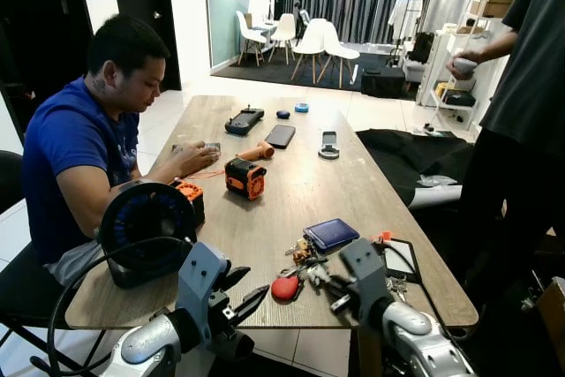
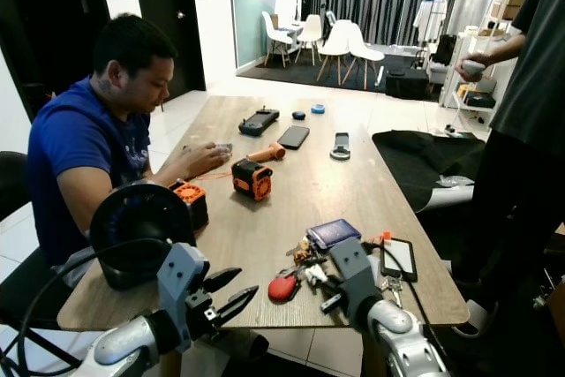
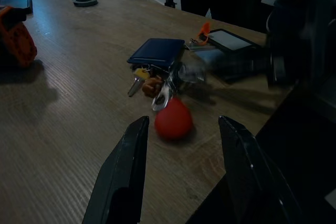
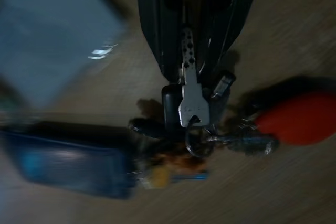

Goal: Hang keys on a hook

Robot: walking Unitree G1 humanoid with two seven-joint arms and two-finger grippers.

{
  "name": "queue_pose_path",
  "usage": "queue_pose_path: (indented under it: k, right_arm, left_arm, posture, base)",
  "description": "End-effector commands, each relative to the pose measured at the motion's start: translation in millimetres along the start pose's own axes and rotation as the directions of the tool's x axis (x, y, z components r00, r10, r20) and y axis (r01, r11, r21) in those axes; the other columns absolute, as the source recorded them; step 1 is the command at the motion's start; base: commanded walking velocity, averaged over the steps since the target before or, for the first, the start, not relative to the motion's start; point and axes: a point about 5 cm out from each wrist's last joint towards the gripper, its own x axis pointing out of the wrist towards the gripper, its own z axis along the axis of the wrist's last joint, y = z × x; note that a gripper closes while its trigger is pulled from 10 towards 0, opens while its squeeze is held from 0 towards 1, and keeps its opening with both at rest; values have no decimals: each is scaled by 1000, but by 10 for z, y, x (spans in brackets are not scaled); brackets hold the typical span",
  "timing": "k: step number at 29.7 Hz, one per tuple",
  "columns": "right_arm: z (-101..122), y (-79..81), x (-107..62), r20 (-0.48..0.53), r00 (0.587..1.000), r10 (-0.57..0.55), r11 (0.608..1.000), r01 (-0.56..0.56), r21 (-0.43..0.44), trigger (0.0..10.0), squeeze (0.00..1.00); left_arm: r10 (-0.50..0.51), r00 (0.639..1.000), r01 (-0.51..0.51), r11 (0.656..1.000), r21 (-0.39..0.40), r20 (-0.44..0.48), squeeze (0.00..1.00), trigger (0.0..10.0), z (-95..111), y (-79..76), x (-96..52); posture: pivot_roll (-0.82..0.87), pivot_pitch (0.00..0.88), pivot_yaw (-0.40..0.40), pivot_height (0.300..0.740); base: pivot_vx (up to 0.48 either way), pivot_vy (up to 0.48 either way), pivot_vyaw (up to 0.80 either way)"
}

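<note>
A bunch of keys with a round red fob lies near the front edge of the wooden table, beside a dark blue wallet. My right gripper reaches in from the right. In the right wrist view its fingers are shut on a silver key of the bunch, with the red fob off to one side. My left gripper hovers open at the table's front edge, just left of the fob. In the left wrist view the red fob sits just beyond the left gripper.
A person in a blue shirt sits at the table's left side, hands on the top. A black round fan, orange-black tools, a phone and a small tablet lie about. Another person stands at the right.
</note>
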Motion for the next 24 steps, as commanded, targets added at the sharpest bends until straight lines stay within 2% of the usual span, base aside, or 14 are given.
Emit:
queue_pose_path:
  k: [1,3,6,14,17,24]
  right_arm:
    - [155,-50,6,90,995,-33,999,32,12,0,0]
    - [330,-88,13,186,981,-63,998,58,30,0,0]
    - [434,-70,36,236,970,-59,998,51,43,0,0]
    - [479,37,72,254,967,9,999,-20,39,0,0]
    - [549,138,63,305,951,50,998,-61,29,0,0]
    - [662,248,31,382,918,103,993,-118,14,0,0]
  left_arm:
    - [5,1000,-5,1000,-3,-8,0,10000,-33,-9,1]
    - [6,1000,-6,1000,-3,-10,0,10000,-33,-3,-3]
    - [17,1000,-17,1000,0,-9,0,10000,-29,28,-10]
    - [25,1000,-25,1000,3,-7,0,10000,-19,60,-14]
    - [32,999,-32,999,0,-1,0,10000,-11,87,-50]
    - [32,999,-32,999,3,8,0,10000,-12,121,-109]
  posture:
    - [69,19,-32,740]
    - [69,19,-32,740]
    - [73,16,-34,740]
    - [73,16,-34,740]
    - [80,21,-27,740]
    - [80,24,-23,740]
  base:
    - [0,0,0]
    - [0,0,0]
    - [0,0,0]
    - [0,0,0]
    - [0,0,0]
    - [0,0,0]
